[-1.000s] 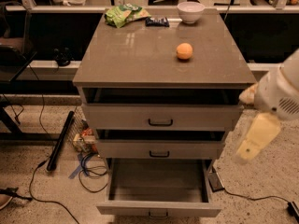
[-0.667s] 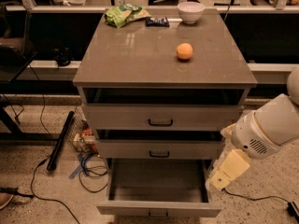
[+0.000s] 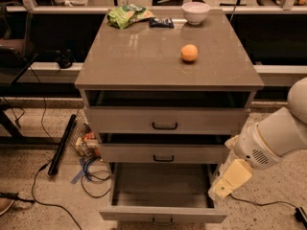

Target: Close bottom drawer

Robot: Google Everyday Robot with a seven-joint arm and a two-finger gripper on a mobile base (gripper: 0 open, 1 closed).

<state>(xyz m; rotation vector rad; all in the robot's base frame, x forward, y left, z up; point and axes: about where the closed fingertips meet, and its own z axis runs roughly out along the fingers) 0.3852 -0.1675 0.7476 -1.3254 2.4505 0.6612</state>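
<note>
The bottom drawer (image 3: 162, 214) of the grey cabinet (image 3: 168, 71) is pulled far out toward me. Its wide shallow box looks empty and its short front panel carries a small dark loop handle (image 3: 162, 220). The middle drawer (image 3: 163, 153) and top drawer (image 3: 165, 120) stand slightly out. My white arm (image 3: 276, 138) comes in from the right. Its cream gripper (image 3: 225, 183) hangs low, right beside the open bottom drawer's right side, near the front right corner.
On the cabinet top are an orange (image 3: 189, 52), a white bowl (image 3: 195, 12), a green snack bag (image 3: 128, 15) and a dark packet (image 3: 161, 22). Cables (image 3: 91, 174), a black bar (image 3: 62, 145) and clutter lie on the floor to the left.
My arm has swung down and to the left, bringing the gripper from beside the middle drawer to beside the bottom drawer's right side. The drawers have not moved.
</note>
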